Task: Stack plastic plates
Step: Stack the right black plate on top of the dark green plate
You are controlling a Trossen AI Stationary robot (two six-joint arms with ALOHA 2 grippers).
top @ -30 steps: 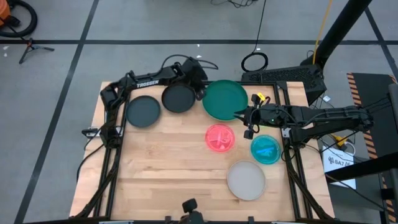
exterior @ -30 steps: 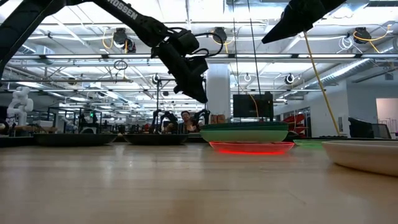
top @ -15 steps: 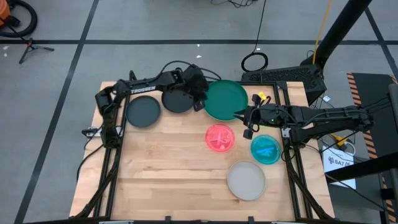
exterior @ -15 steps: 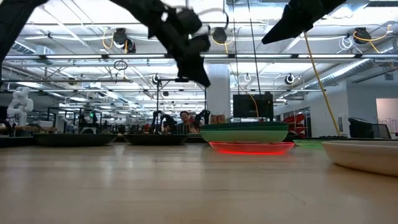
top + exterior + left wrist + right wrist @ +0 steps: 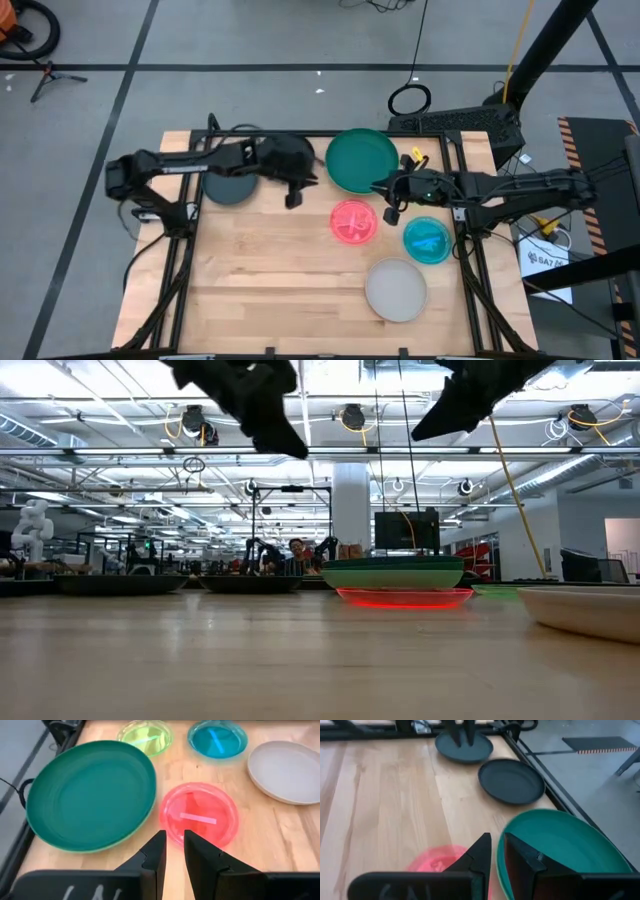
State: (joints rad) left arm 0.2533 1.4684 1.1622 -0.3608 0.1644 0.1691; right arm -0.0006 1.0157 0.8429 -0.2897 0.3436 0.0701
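On the bench (image 5: 260, 270) we see the left gripper (image 5: 292, 198) hiding one black plate (image 5: 285, 152) at eleven o'clock; its fingers (image 5: 152, 857) are nearly clenched and empty. The right gripper (image 5: 387, 213), equally clenched and empty, hangs between the green plate (image 5: 360, 160) and the pink plate (image 5: 353, 221).

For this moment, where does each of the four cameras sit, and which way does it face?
High: overhead, straight down; both arms, left gripper, right gripper.
Low: tabletop level, facing the room; arms overhead.
Left wrist: past its own nearly closed jaws at the pink plate and green plate.
Right wrist: over the green plate toward two dark plates.
Both wrist views share the pink and green plates.
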